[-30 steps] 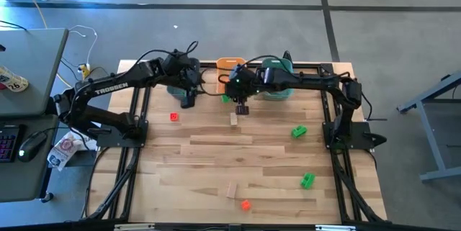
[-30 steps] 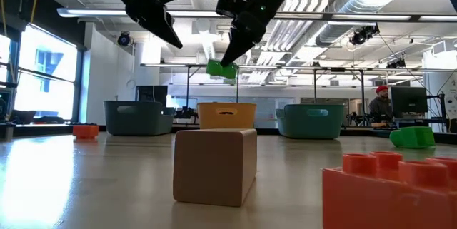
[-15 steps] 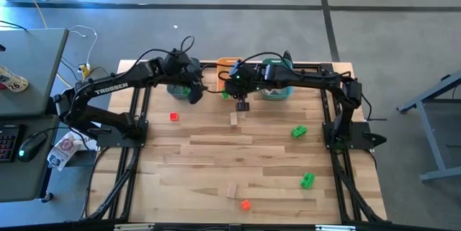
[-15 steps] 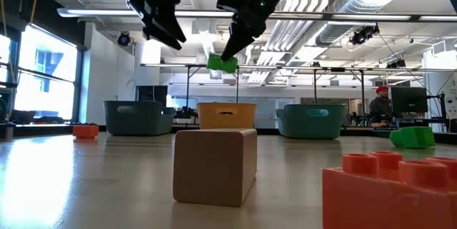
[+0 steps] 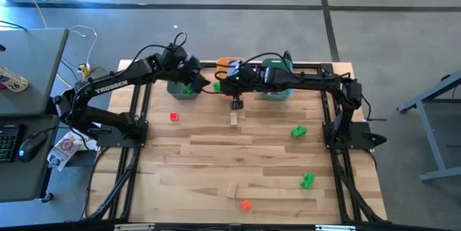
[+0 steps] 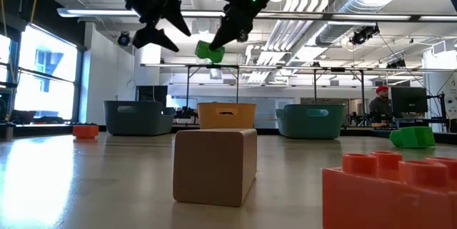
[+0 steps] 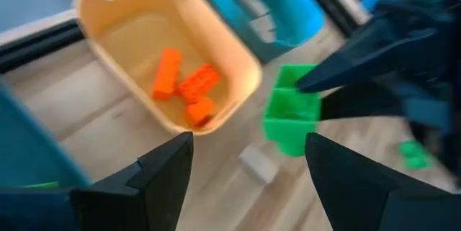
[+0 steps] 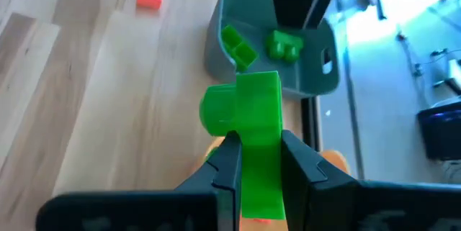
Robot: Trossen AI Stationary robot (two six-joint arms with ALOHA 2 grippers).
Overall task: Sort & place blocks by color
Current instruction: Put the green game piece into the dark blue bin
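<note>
My right gripper [image 8: 256,155] is shut on a bright green block [image 8: 252,116], which hangs in the air near the far edge [image 5: 216,85], beside the left teal bin [image 5: 180,91]. That bin holds green blocks [image 8: 284,44]. My left gripper [image 7: 248,162] is open and hovers above the left teal bin [image 6: 163,29], just left of the held block [image 7: 290,112]. The orange bin [image 7: 130,40] holds red-orange blocks [image 7: 191,91]. Loose blocks lie on the table: red [image 5: 173,116], tan [image 5: 234,119], green [image 5: 299,132]. My right gripper pinches the green block between its two fingers [image 8: 223,162] by the block's near end [image 8: 258,152]. The fingers slant down from above [image 6: 232,26]. The block is lifted clear, tilted, and sticks out past the fingertips [image 6: 209,51].
More blocks lie toward the near edge: green [image 5: 307,180], tan [image 5: 231,190], red-orange [image 5: 245,204]. A right teal bin [image 5: 277,88] stands at the far edge. The two grippers are close together. A person [image 6: 380,104] sits in the room beyond.
My right gripper has carried the green block up and toward the table's far left, nearer the left teal bin. My left gripper has risen, moved toward the far edge and turned.
</note>
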